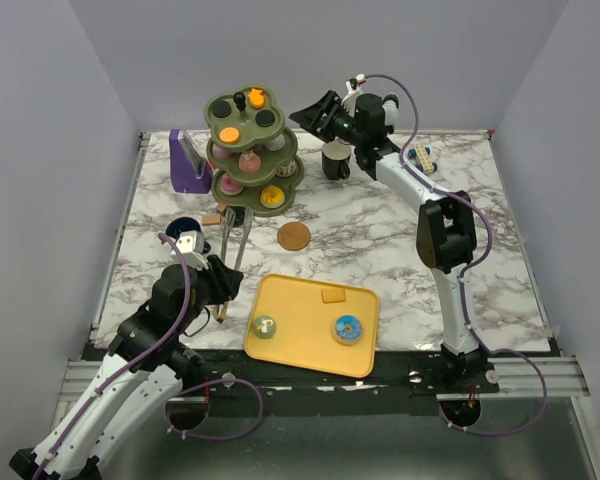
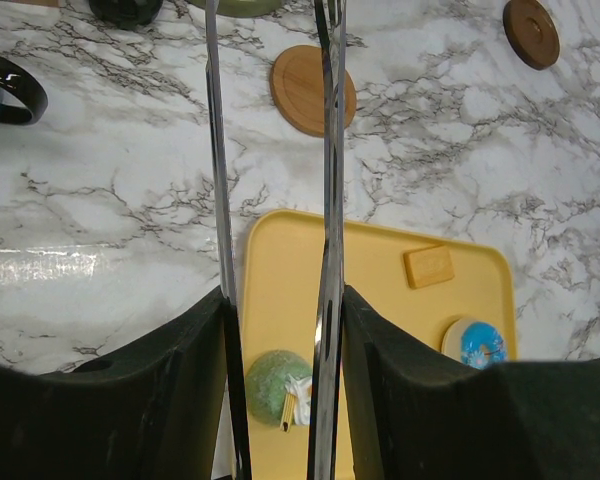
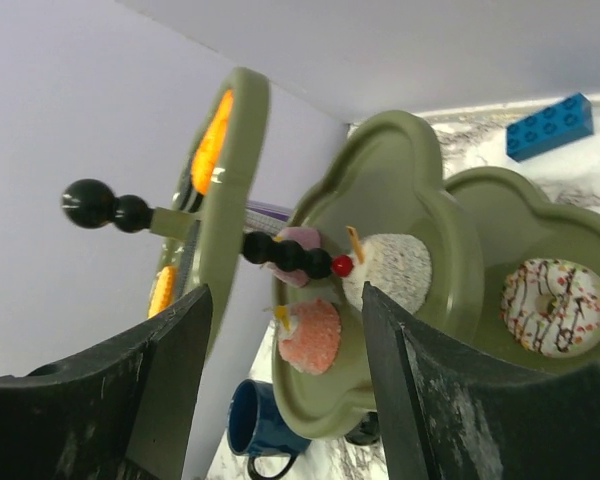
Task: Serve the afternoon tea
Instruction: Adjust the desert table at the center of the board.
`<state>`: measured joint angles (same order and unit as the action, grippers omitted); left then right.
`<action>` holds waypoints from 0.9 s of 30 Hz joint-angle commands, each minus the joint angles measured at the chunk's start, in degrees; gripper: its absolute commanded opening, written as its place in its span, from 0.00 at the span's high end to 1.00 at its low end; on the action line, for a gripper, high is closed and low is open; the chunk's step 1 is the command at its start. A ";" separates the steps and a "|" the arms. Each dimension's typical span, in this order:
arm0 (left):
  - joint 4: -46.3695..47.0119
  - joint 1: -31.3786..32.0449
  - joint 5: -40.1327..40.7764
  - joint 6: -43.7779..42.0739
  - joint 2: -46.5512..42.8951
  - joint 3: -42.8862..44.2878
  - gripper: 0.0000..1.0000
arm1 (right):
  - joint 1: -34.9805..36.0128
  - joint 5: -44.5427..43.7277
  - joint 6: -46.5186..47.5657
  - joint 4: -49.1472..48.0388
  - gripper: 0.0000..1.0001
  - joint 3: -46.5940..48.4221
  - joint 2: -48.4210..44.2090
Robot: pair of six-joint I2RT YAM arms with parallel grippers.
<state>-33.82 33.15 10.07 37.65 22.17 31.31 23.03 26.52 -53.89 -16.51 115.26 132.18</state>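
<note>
The left gripper (image 2: 280, 300) clamps slim silver metal tongs (image 2: 218, 180) (tips pointing toward the olive-green three-tier stand (image 3: 410, 160)); the right gripper (image 3: 285, 292) hangs open-fingered, empty, beside its upper tiers.

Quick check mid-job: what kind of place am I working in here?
Probably a staged lab cell, not a real café: plain walls box in a marble-print table, and the three-tier stand and yellow tray hold toy pastries.

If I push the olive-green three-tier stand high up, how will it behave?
The olive-green three-tier stand probably tips easily: tall, on one thin centre post. Its moulded plates look stiff, unlikely to flex. The small toy cakes seem loose on the tiers and would likely slide off.
</note>
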 commanded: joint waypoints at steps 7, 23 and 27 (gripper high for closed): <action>1.13 0.32 0.04 0.84 -0.30 -0.46 0.48 | -0.31 -2.89 3.03 6.93 0.35 -0.33 2.96; 0.95 0.29 0.39 1.11 -0.34 -0.64 0.48 | -0.26 -1.19 1.24 5.46 0.45 3.04 9.02; 0.97 0.28 0.38 1.10 -0.35 -0.64 0.48 | -0.26 -0.32 0.30 4.74 0.48 2.99 9.62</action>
<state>-33.85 33.15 10.07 38.24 22.04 30.94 22.87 24.77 -52.31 -11.07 116.79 140.27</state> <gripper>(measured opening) 0.523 0.533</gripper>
